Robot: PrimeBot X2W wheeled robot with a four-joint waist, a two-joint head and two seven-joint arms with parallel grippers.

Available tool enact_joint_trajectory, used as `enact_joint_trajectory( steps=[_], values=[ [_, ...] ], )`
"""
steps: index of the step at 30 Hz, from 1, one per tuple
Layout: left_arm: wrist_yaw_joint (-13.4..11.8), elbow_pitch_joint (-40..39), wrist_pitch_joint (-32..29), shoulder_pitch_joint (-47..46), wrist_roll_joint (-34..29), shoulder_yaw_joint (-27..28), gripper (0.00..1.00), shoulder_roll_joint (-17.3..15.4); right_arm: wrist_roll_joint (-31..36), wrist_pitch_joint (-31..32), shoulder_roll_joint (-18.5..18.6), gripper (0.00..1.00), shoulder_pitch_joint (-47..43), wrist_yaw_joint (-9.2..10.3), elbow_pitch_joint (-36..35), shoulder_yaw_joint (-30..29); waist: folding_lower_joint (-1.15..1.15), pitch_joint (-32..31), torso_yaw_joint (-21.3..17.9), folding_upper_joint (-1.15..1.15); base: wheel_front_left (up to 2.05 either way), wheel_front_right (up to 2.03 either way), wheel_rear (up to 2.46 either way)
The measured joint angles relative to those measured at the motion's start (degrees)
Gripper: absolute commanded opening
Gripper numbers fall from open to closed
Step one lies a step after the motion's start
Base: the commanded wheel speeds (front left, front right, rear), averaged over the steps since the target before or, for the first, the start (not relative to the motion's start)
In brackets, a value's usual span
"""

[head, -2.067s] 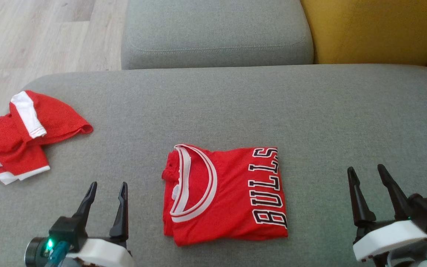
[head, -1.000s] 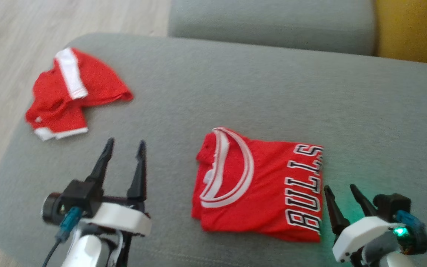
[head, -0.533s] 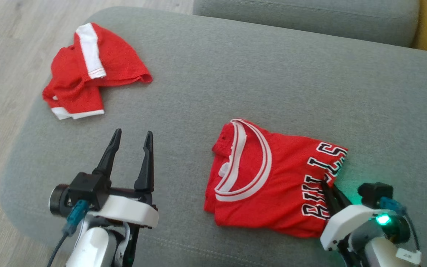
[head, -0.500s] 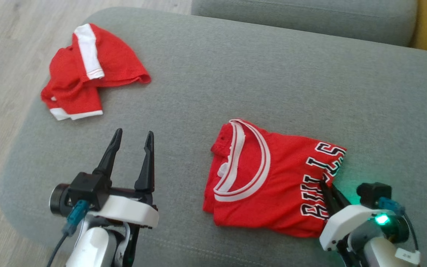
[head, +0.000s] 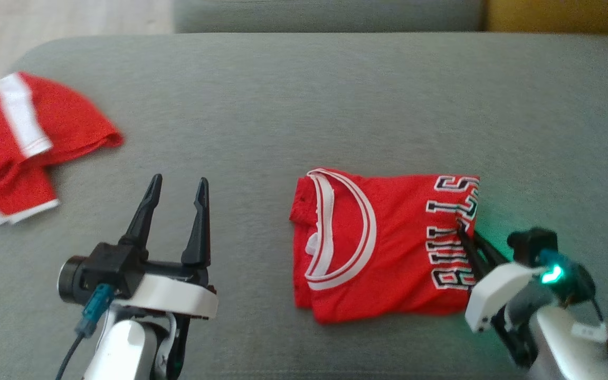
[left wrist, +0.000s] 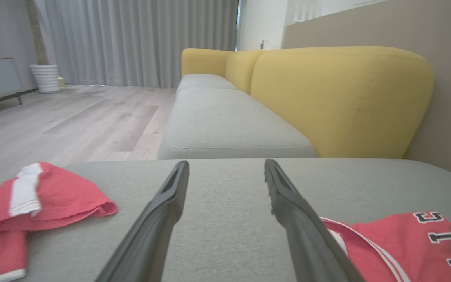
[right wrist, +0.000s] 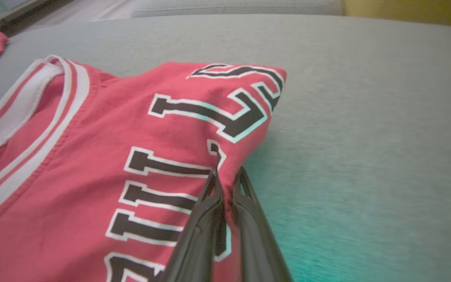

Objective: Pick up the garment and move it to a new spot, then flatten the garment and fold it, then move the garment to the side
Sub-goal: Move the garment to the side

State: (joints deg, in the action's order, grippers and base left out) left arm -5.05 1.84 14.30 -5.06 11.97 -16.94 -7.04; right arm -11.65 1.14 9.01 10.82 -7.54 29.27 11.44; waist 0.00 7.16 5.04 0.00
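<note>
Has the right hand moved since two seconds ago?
Yes. The right hand has gone left to the folded jersey: earlier it stood open, apart from the lettered edge; now it is shut on that edge.

Crumpled red-and-white cloth (head: 24, 142) lies well left of the left gripper (head: 179, 179) on a grey cushion (head: 304, 95); ahead of that gripper, grey sofa seat (left wrist: 225, 125), yellow backrest (left wrist: 339, 98), wood floor (left wrist: 73, 117), grey curtains (left wrist: 131, 39).
</note>
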Motion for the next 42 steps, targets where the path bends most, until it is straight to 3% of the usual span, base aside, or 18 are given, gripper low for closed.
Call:
enact_joint_trajectory(
  steps=[8,14,24,32,33,34,35,36,42],
  values=[
    [1.36,-1.42,0.01,-1.05,-0.93,-0.03,1.00,0.12,0.22,1.08,6.53,0.00,9.00,0.00,0.19,-0.29,0.00,2.50,-8.97,0.00,0.00,0.00,0.00],
    [2.60,-1.56,0.01,-5.97,-1.82,-0.91,1.00,0.11,0.15,1.13,12.37,0.00,18.44,0.00,3.33,-3.94,0.00,7.64,-12.48,0.00,0.00,0.00,0.00],
    [4.65,-1.26,0.40,-11.78,-3.45,-2.78,1.00,0.31,0.54,1.16,20.03,0.00,25.29,0.00,7.99,-8.67,0.01,15.20,-14.73,0.00,0.00,0.00,0.00],
    [5.61,-0.69,0.41,-14.51,-3.85,-3.12,1.00,0.42,1.60,0.78,20.57,0.00,29.33,0.00,12.29,-11.66,0.01,18.36,-14.58,0.00,0.00,0.00,0.00],
    [5.65,-0.57,0.41,-14.79,-3.85,-3.20,1.00,0.43,1.71,0.47,20.51,0.06,29.77,0.00,13.21,-12.04,0.01,18.59,-14.44,0.00,0.00,0.00,0.00],
    [5.73,-0.47,0.41,-15.12,-3.85,-3.26,1.00,0.46,1.77,0.24,20.45,0.40,30.05,0.00,14.04,-12.58,0.01,18.76,-14.28,0.00,0.00,0.00,0.00],
    [6.05,-0.46,0.41,-15.37,-3.86,-3.25,1.00,0.46,1.97,-0.19,20.28,0.85,30.34,0.00,14.90,-13.15,0.01,18.89,-14.14,0.00,0.00,0.00,0.00],
    [6.08,-0.45,0.41,-15.47,-3.93,-3.24,1.00,0.47,2.42,-0.23,20.05,1.00,30.70,0.00,15.75,-13.83,0.01,18.99,-14.03,0.00,0.00,0.00,0.00],
    [6.08,0.24,0.41,-15.46,-4.08,-2.78,1.00,0.47,3.53,-3.21,18.60,1.00,32.28,0.00,19.24,-16.03,0.01,18.35,-13.85,0.00,0.00,0.00,0.00]
  ],
)
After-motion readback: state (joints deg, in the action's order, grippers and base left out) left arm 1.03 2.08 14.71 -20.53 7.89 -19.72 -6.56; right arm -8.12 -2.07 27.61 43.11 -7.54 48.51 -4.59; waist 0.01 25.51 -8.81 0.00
